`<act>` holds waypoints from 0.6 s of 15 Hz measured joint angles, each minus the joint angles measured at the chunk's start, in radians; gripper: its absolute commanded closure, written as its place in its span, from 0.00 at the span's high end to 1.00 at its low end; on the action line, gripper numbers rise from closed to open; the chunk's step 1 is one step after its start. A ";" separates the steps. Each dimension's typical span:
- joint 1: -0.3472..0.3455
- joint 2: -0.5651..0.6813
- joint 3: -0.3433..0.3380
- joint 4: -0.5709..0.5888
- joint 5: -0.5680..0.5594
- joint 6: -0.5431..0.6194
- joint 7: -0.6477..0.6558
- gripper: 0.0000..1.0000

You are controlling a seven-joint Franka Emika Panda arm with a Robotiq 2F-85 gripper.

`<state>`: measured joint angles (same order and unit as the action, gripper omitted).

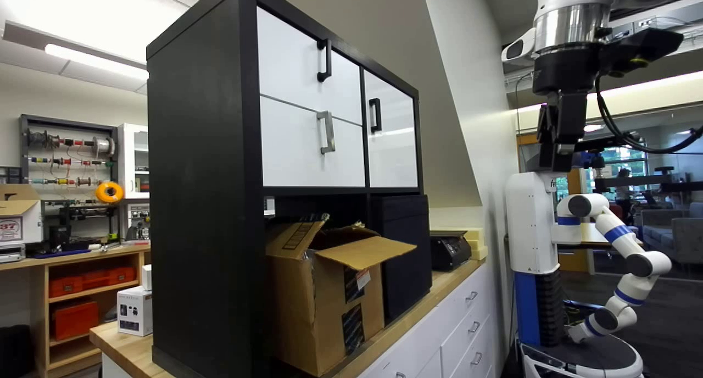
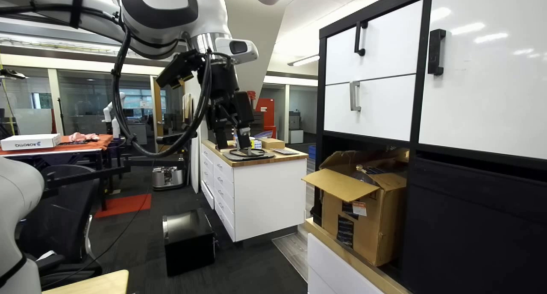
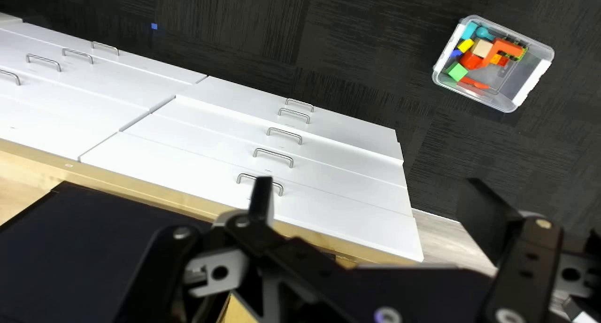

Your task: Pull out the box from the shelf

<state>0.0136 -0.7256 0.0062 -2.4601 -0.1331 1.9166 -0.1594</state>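
The brown cardboard box (image 1: 351,306) sits in the lower cubby of the shelf (image 1: 195,202), and it also shows in an exterior view (image 2: 389,221). Its top flaps are loose, and the front flap (image 2: 342,185) sticks out past the shelf front. A small white label (image 1: 363,278) is on its front. The shelf has white fronts (image 2: 372,108) with bar handles. My gripper (image 1: 554,164) hangs pointing down, apart from the box, in front of the shelf; it also shows in an exterior view (image 2: 233,144). In the wrist view its fingers (image 3: 368,191) are wide apart and empty.
A dark panel (image 1: 403,257) stands right beside the box. White base cabinets (image 3: 338,182) with a wooden top run under the shelf. On the floor stand a clear bin (image 3: 530,81) of coloured toys and a black box (image 2: 188,242). A white robot (image 1: 533,224) stands behind my arm.
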 measured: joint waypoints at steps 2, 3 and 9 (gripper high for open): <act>0.002 0.001 0.000 0.000 0.000 0.000 0.000 1.00; 0.005 0.001 0.001 0.000 0.000 0.001 0.000 1.00; 0.014 0.037 0.034 0.004 0.000 0.042 0.009 1.00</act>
<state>0.0274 -0.6887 0.0404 -2.4560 -0.1331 1.9584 -0.1504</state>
